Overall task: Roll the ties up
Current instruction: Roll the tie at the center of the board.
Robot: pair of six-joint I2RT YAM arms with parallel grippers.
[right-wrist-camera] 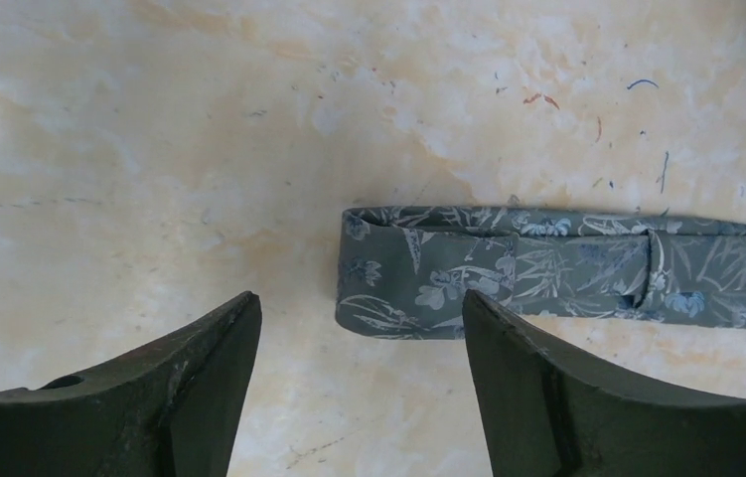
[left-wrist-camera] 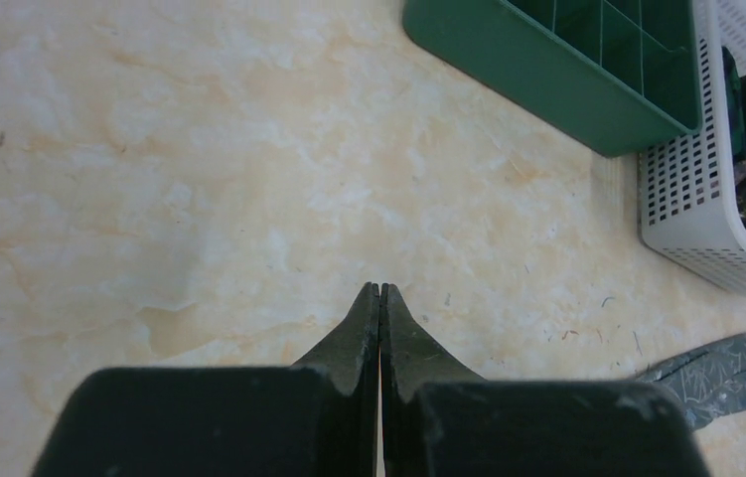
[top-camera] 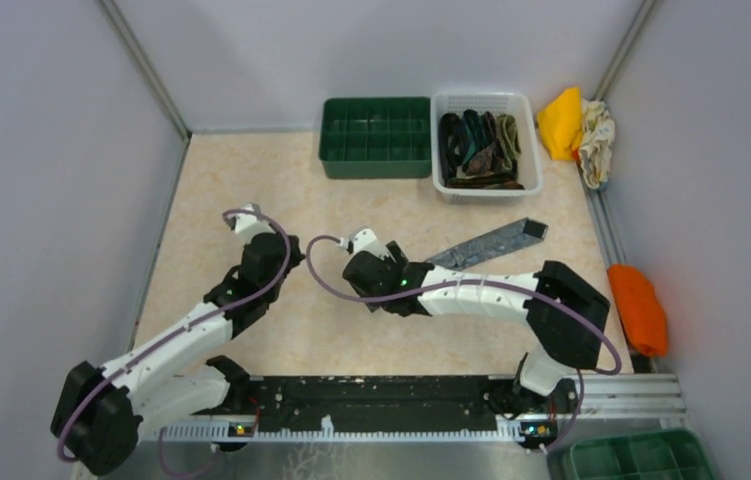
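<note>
A grey tie (top-camera: 491, 243) with a fine leaf pattern lies flat on the table, running from the right arm's wrist up to the right. In the right wrist view its narrow end (right-wrist-camera: 418, 283) is folded over once, just beyond the fingertips. My right gripper (right-wrist-camera: 359, 318) is open and empty, its jaws wide apart, close above the table in front of that folded end. My left gripper (left-wrist-camera: 379, 290) is shut and empty over bare table left of the tie, whose wide end (left-wrist-camera: 721, 368) shows at the right. Several dark ties (top-camera: 481, 150) lie in the white basket.
A green divided tray (top-camera: 376, 137) stands at the back, the white basket (top-camera: 534, 150) beside it on the right. Yellow and patterned cloths (top-camera: 579, 125) lie at the back right, an orange cloth (top-camera: 638, 308) on the right edge. Another green tray (top-camera: 641, 457) sits at the near right.
</note>
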